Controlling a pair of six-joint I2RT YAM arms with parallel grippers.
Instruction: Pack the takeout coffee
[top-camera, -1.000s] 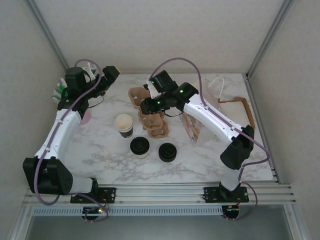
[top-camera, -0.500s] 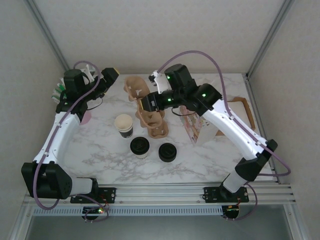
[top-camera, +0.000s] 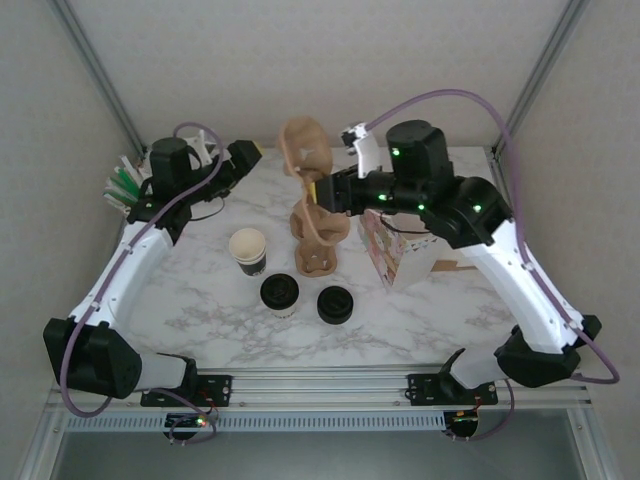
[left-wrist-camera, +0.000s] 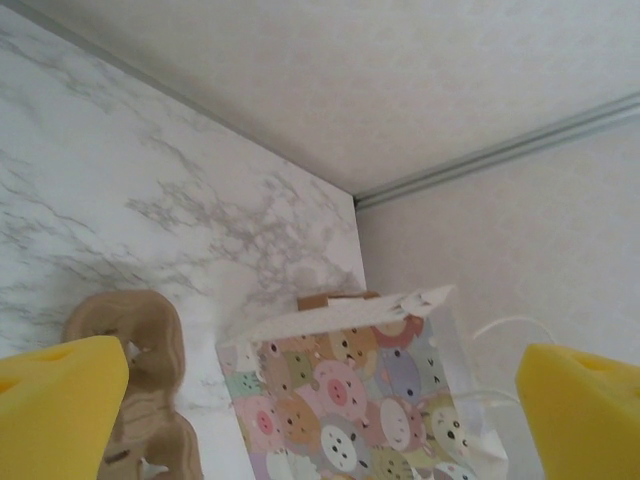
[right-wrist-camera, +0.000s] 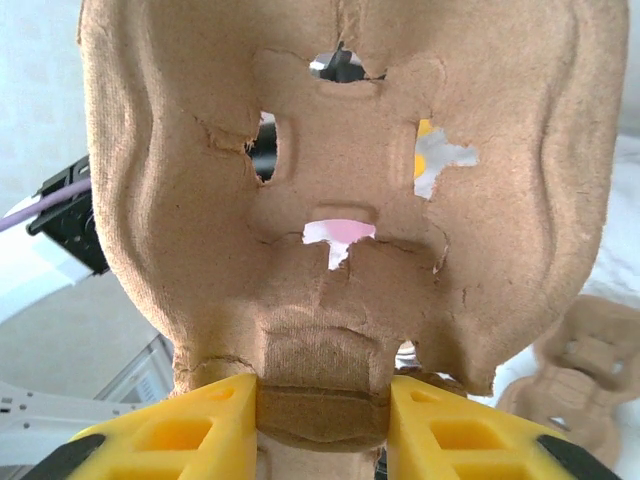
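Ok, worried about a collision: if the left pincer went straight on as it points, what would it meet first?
Probably the patterned paper bag, centred ahead of the open left pincer; the brown pulp cup carrier sits left of that line. Depth is unclear.

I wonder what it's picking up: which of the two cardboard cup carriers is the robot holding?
The raised cup carrier, standing on edge at the back, pinched at its rim by the right gripper. The other cup carrier lies flat on the table.

The takeout coffee (top-camera: 279, 292) is a small paper cup under a round black lid. It stands upright just beside the lidless cup (top-camera: 248, 250), toward the arms' bases.
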